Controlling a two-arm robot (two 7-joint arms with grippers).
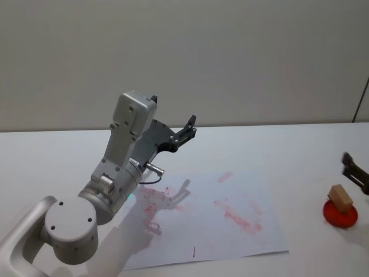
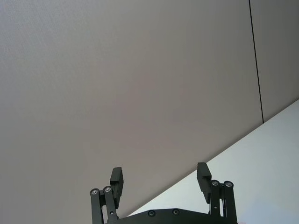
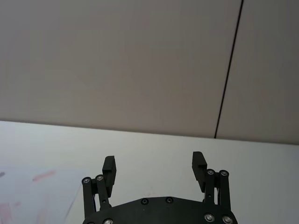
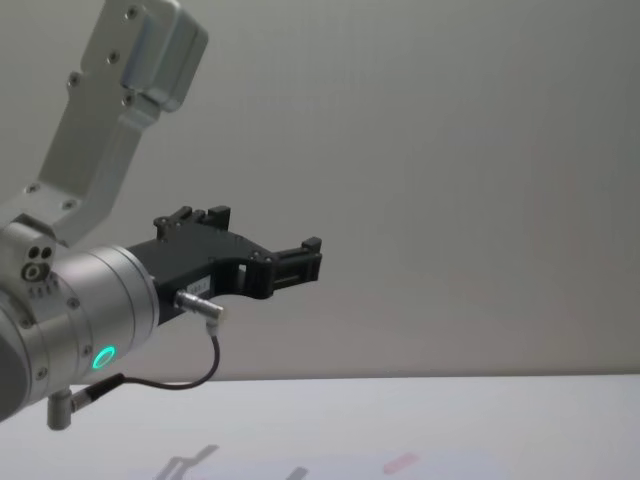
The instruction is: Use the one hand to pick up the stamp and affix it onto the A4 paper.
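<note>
A plain grey-beige wall (image 1: pixel 230 57) closes the room behind, and it carries 1 thin dark vertical seam (image 3: pixel 229 70). In front of it lies a wide white desk (image 1: pixel 288 144). On the desk, in the middle, lies a white A4 paper sheet (image 1: pixel 230 236) with many red smears and marks on it.

The silver-white left arm (image 1: pixel 124 144) rises from the lower left over the left part of the paper. Its black slim-fingered left gripper (image 1: pixel 188 129) is held high in the air above the far left edge of the paper and points up toward the wall. Its 2 fingers (image 2: pixel 117 179) are spread wide, with nothing between them.

The black right gripper (image 1: pixel 351 172) comes in at the right edge of the head view, above the desk. Its 2 fingers (image 3: pixel 110 167) are also spread wide and hold nothing.

On the desk, well to the right of the paper, lies a small round red pad (image 1: pixel 340 216). The small tan-brown wooden block stamp (image 1: pixel 340 198) stands on this pad. It is just in front of the right gripper, near it but apart from it, and well apart from the left gripper.
</note>
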